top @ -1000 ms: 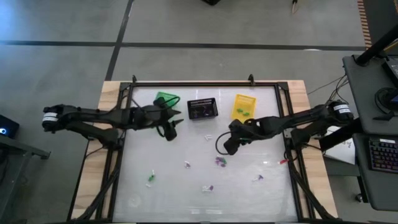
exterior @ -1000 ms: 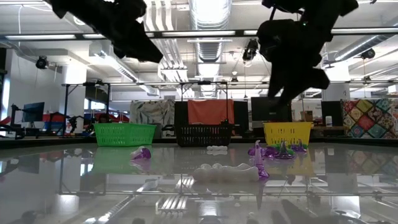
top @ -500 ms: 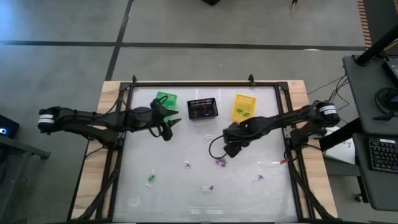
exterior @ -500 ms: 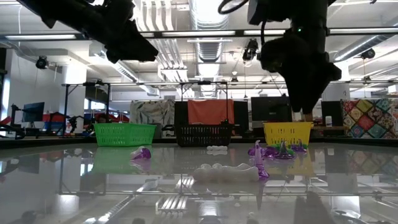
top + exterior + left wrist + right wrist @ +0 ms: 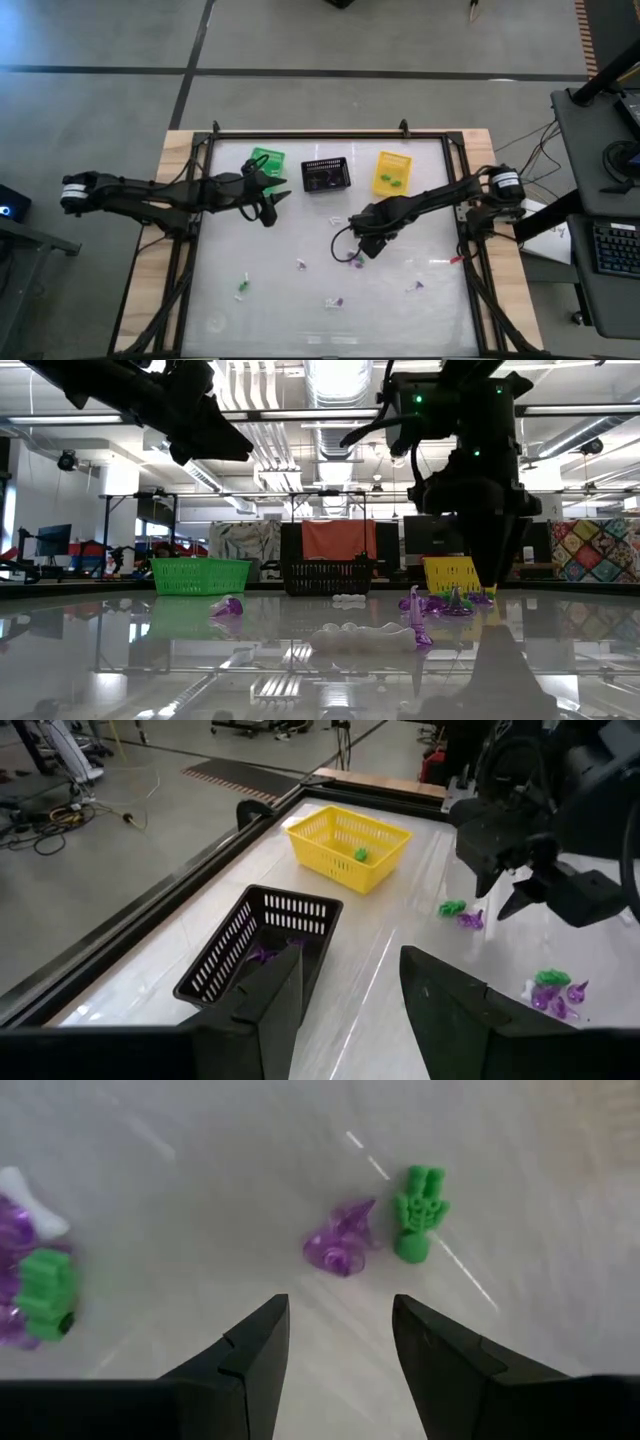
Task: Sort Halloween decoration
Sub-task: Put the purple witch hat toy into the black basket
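Just ahead of the right gripper's (image 5: 335, 1350) spread fingers lie two tiny trinkets, close side by side on the table: a translucent purple piece (image 5: 342, 1248) with a flared, glossy shape, and a matte green skeleton hand (image 5: 417, 1212) with ribbed fingers on a small round base. Off to one side of those fingers sits a small cluster (image 5: 32, 1280) of purple, green and white pieces. More trinkets (image 5: 333, 301) are scattered well apart over the near half of the table, each far smaller than a gripper. The left gripper (image 5: 350, 985), fingers also parted and holding nothing, hangs near the far edge; beyond its fingertips stands a black basket (image 5: 262, 946) of slotted plastic with a purple trinket inside, and farther on a yellow mesh basket (image 5: 348, 844) holding a green one. A green basket (image 5: 266, 162) stands beside the black one. The tabletop (image 5: 250, 240) is a glossy, mirror-like white sheet in a dark metal frame on a wooden base. The low view shows a workshop hall with ceiling ducts and a patterned quilt (image 5: 590, 550).
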Tool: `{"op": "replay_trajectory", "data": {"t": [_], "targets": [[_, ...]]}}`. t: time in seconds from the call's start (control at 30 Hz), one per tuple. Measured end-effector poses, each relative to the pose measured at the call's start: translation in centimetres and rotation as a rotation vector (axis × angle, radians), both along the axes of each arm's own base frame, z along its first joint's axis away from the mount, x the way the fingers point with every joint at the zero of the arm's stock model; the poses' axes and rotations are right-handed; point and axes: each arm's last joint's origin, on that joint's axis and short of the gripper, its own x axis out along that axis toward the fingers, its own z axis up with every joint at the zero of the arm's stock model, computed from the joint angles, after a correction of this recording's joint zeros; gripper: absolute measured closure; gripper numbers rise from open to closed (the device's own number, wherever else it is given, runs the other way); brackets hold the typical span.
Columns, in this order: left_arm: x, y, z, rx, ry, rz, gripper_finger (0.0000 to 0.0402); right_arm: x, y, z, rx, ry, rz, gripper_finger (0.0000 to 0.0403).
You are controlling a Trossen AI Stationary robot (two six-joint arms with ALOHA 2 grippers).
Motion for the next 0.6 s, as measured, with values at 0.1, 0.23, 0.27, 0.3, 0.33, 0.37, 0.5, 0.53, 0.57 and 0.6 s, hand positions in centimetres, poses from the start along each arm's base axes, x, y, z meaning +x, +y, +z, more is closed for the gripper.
{"op": "replay_trajectory", "data": {"t": [0.1,0.23,0.27,0.3,0.33,0.37,0.5,0.53,0.57,0.6], "targets": [[0.0,0.0,0.0,0.001,-0.003,0.000,0.0248,0.2,-0.2,-0.2,-0.014,0.001,0.000,0.0232],[0.0,0.0,0.1,0.005,-0.006,-0.001,0.0248,0.6,-0.6,-0.4,-0.012,-0.032,0.005,0.0234],[0.0,0.0,0.1,0.005,-0.005,-0.002,0.0248,0.6,-0.6,-0.4,-0.012,-0.032,0.007,0.0234],[0.0,0.0,0.1,0.006,-0.005,-0.001,0.0248,0.6,-0.7,-0.5,-0.011,-0.036,0.007,0.0234],[0.0,0.0,0.1,0.006,-0.006,-0.001,0.0248,0.7,-0.8,-0.5,-0.011,-0.046,0.007,0.0234],[0.0,0.0,0.1,0.007,-0.006,-0.002,0.0248,0.8,-0.8,-0.5,-0.010,-0.051,0.005,0.0234],[0.0,0.0,0.1,0.007,-0.006,-0.002,0.0248,0.7,-0.9,-0.8,0.011,-0.042,0.004,0.0234],[0.0,0.0,0.1,0.007,-0.007,-0.002,0.0248,0.7,-0.8,-1.0,0.016,-0.036,0.004,0.0234],[0.0,0.0,0.1,0.007,-0.006,-0.002,0.0248,0.6,-0.8,-1.2,0.019,-0.026,0.004,0.0234],[0.1,0.0,0.1,0.007,-0.005,-0.002,0.0248,0.6,-0.8,-1.5,0.024,-0.013,0.004,0.0234]]}}
